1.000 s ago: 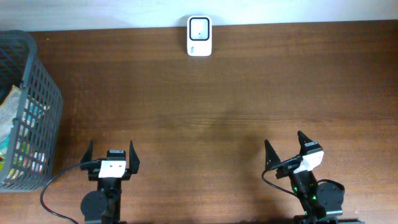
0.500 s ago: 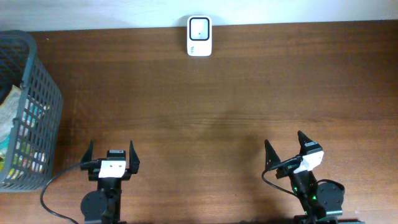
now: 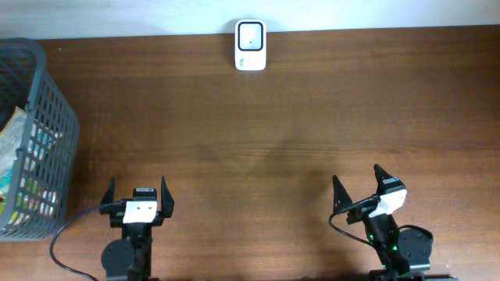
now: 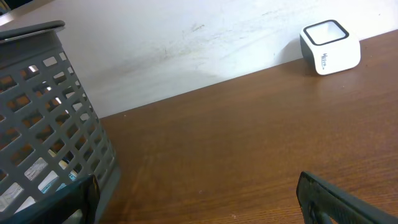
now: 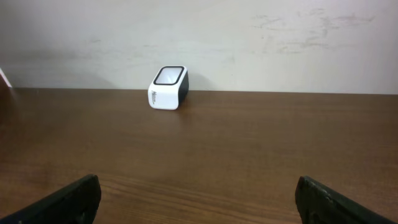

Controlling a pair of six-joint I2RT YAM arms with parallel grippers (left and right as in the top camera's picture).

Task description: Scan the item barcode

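A white barcode scanner point(image 3: 251, 35) with a dark window on top stands at the table's far edge, also seen in the left wrist view point(image 4: 330, 48) and the right wrist view point(image 5: 168, 88). Colourful packaged items point(image 3: 14, 152) lie inside a grey mesh basket point(image 3: 55, 117) at the left, partly hidden by its wall. My left gripper point(image 3: 137, 195) is open and empty near the front edge, just right of the basket point(image 4: 43, 124). Further right along that edge, my right gripper point(image 3: 358, 186) also stands open with nothing between its fingers.
The brown wooden table point(image 3: 312, 117) stretches between the grippers and the scanner. A pale wall point(image 5: 249, 37) rises directly behind the scanner. A black cable point(image 3: 66, 234) loops from the left arm's base.
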